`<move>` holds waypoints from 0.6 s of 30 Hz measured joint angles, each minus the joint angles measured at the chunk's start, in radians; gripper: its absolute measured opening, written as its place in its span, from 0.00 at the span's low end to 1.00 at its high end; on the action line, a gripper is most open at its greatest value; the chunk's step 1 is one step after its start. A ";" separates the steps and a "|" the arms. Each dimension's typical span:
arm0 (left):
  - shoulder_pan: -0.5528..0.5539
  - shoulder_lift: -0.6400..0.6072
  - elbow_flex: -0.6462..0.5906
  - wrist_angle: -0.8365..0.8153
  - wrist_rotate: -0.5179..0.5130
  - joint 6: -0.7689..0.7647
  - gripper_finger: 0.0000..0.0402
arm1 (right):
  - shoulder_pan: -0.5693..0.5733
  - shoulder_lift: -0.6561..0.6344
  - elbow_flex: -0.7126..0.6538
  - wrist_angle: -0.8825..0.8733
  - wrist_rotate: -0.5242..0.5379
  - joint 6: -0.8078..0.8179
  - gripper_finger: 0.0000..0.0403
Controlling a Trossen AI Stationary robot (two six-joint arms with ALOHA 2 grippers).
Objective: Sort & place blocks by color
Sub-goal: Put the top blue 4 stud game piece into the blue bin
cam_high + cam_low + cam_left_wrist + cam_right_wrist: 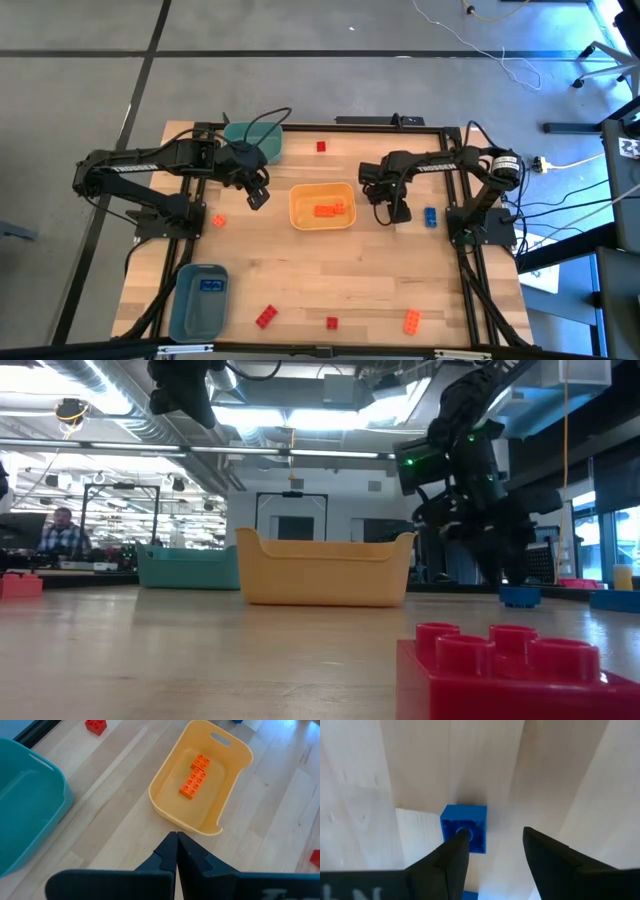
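Right wrist view: right hand [490,850] set wide, fingers spread over a small square blue plastic brick [464,829] lying on the pale wooden worktop [340,280]. One finger overlaps the brick and the other stands off to its side, so the hand is not centred.

Step in hand, by my judgement: pick of a blue brick just right of the yellow-orange plastic bin [322,207]. The next move calls for a shift until the brick sits between the fingers, then descent and closure, then carry to the blue rectangular bin [199,298], well away toward the near left corner.

Left hand [257,195] hangs just left of the yellow-orange bin, fingers pressed together, holding nothing.

Count, high view:
- Bins: three. The teal plastic bin [255,140] lies beyond and left of the yellow-orange one.
- Orange bricks: two in the yellow-orange bin [196,776], two loose on the worktop.
- Red bricks: three loose.
- Blue bricks: one clearly seen right of that bin; the one under the hand is hidden from above.
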 joint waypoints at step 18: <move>0.000 0.000 0.000 0.000 0.000 -0.007 0.00 | -0.039 0.000 0.012 0.028 -0.036 -0.046 0.46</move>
